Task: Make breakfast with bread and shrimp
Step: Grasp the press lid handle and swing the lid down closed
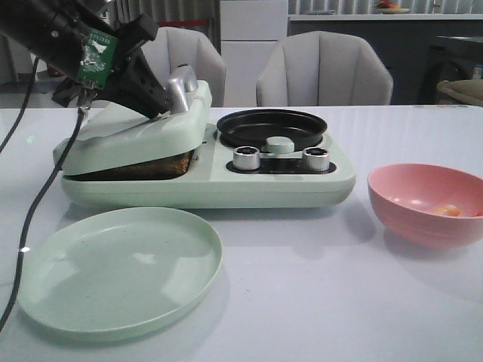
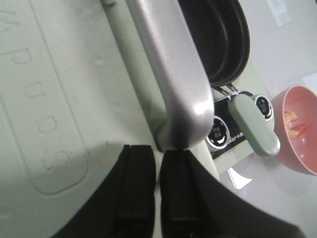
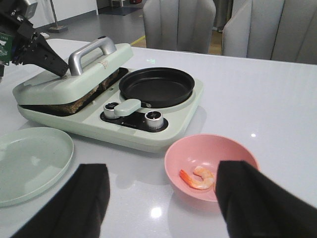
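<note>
1 shrimp (image 3: pixel 197 178) in pink bowl (image 3: pixel 218 148), just beside wide-open right gripper (image 3: pixel 161 198).

A pale mint-green breakfast maker (image 1: pixel 287 177) sits on a glossy white surface (image 1: pixel 317 302), its lid (image 1: pixel 136 132) the same mint shade with a brushed silver handle (image 1: pixel 181 84). Under the lid shows a dark brown toasted edge of bread (image 1: pixel 162 164). The round pan (image 1: pixel 272 127) is black, its small handle (image 3: pixel 128 105) mint green, flanked by two silver knobs (image 1: pixel 246 157) with black faces. In front lies a mint-green plate (image 1: pixel 121 271). A pink bowl (image 3: pixel 208 163) holds an orange-pink shrimp (image 3: pixel 198 178). The left hand (image 2: pixel 157 198) is black, with a green circuit board (image 1: pixel 96 56) on its arm. The chairs (image 1: pixel 324 69) behind are light grey.
</note>
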Robot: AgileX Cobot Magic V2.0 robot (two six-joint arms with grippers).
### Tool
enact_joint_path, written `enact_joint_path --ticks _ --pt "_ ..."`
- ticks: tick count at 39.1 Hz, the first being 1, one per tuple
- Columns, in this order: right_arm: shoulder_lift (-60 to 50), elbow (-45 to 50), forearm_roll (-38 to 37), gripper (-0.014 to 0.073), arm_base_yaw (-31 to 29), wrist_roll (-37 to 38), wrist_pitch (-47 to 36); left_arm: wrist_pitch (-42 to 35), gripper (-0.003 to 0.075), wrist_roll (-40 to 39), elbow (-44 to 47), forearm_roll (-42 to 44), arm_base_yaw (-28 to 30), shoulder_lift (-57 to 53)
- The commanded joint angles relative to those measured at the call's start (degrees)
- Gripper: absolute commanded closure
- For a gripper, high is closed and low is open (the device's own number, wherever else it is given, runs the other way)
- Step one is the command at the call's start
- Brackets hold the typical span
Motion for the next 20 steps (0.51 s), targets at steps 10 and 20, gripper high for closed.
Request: enact_joint_path --ticks 10,20 --pt "0.52 -1.7 -0.9 0.0038 -0.14 -0.15 -4.13 0.93 0.0599 -2.52 -6.47 11.73 -0.92 -12.33" --pt "0.52 -1.7 -0.97 0.0038 -0.14 -0.15 -4.13 1.85 0.0603 -11.94 -5.66 32.2 -0.92 -24.08"
